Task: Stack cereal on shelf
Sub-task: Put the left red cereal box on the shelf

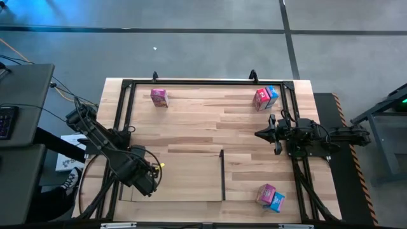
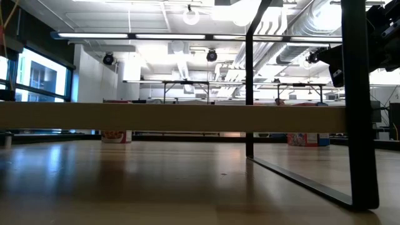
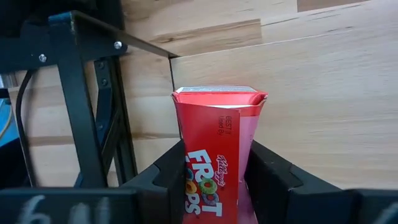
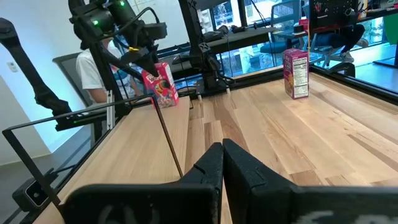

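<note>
Pale planked wood forms the table (image 1: 210, 121), framed in thin black bars, with a bright workshop behind. The shelf (image 1: 184, 175), a smooth light panel, lies at its near left. Over its left edge the left gripper (image 3: 214, 180) pinches a red cardboard cereal box (image 3: 214, 149). The right gripper (image 4: 222, 163), fingers pressed together, hovers at right.
</note>
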You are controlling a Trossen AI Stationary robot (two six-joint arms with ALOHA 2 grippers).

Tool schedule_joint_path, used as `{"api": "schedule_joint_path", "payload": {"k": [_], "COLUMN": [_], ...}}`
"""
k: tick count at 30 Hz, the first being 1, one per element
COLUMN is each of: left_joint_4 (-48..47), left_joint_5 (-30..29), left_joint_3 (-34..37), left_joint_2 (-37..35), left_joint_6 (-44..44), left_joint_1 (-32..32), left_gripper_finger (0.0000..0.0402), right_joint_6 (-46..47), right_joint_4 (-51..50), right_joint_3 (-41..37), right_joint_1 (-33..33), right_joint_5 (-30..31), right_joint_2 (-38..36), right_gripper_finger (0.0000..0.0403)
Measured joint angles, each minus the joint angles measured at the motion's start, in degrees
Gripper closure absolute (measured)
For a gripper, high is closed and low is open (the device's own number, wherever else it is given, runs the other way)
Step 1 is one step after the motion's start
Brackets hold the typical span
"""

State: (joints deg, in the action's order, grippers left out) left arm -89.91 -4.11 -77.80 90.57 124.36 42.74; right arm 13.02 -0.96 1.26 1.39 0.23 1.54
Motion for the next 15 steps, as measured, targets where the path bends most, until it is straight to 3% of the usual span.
{"api": "schedule_joint_path", "payload": {"k": [8,15], "left_joint_4": [-0.1,-0.1], "left_joint_5": [-1.1,-1.3], "left_joint_3": [0.0,0.0], "left_joint_2": [-0.1,-0.5], "left_joint_6": [-1.5,-2.2], "left_joint_1": [0.0,0.0], "left_gripper_finger": [0.0275,0.0232], "right_joint_6": [0.0,0.0], "right_joint_4": [0.0,0.0], "right_joint_3": [0.0,0.0], "right_joint_1": [0.0,0.0], "right_joint_5": [0.0,0.0], "right_joint_2": [0.0,0.0], "right_gripper_finger": [0.0402,0.0402]}}
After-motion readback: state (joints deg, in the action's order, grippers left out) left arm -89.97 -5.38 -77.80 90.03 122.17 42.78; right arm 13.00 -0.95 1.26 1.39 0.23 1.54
